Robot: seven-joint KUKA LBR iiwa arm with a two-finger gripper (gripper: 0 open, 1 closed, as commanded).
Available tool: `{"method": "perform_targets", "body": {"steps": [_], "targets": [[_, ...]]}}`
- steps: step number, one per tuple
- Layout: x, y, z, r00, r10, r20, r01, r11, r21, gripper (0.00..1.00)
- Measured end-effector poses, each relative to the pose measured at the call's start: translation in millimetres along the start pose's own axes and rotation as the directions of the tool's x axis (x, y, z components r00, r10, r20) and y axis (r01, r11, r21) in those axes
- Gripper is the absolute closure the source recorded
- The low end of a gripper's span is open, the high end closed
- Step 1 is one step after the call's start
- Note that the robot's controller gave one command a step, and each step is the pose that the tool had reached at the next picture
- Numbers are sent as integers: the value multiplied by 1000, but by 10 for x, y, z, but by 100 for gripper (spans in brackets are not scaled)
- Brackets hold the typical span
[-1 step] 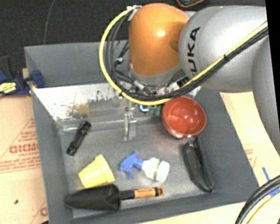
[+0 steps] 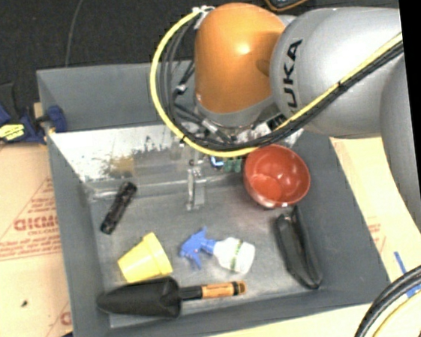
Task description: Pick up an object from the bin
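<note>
Camera view: gripper [image 2: 196, 202] hangs low over bare floor in the far-middle of the grey bin [image 2: 75, 240], under the orange wrist cover [image 2: 237, 55]. Nothing seen in its grasp; wide or narrow, cannot tell from this angle.

No thing is under it, so the pick is undecided.
- Red bowl [image 2: 275, 175]: just beside it toward the bin's right wall, upright and open side up. Nearest candidate, I'd judge.
- Blue-and-white spray head [image 2: 216, 250]: next nearest, toward the near wall, lying on its side with the blue trigger end pointing to the left wall.
- Black stick-like tool [image 2: 117, 207]: toward the left wall, long axis diagonal.
- Yellow cup [image 2: 144, 258]: tipped over, near-left.
- Black trowel [image 2: 168, 296]: flat along the near wall, orange handle pointing right.
- Long black case-like thing [image 2: 295, 249]: runs far-to-near by the right wall, below the bowl.
- Small green bit [image 2: 233, 165]: peeks from under the wrist, too hidden to name.

Key relation: a short shift right for the bowl's rim, or toward the near wall for the spray head. A thin rim grasp could slip.
</note>
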State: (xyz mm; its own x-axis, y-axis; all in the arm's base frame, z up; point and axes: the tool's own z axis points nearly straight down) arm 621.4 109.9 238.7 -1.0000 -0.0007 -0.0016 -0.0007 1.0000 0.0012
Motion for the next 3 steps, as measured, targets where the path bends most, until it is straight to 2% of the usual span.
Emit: {"method": "perform_targets", "body": {"steps": [1,2,3], "targets": [[872,-695,1610,996,-91,6,91,996,1,0],[691,-566,773,949,-316,20,316,949,3,0],[911,-723,1668,992,-123,-10,123,992,1,0]]}}
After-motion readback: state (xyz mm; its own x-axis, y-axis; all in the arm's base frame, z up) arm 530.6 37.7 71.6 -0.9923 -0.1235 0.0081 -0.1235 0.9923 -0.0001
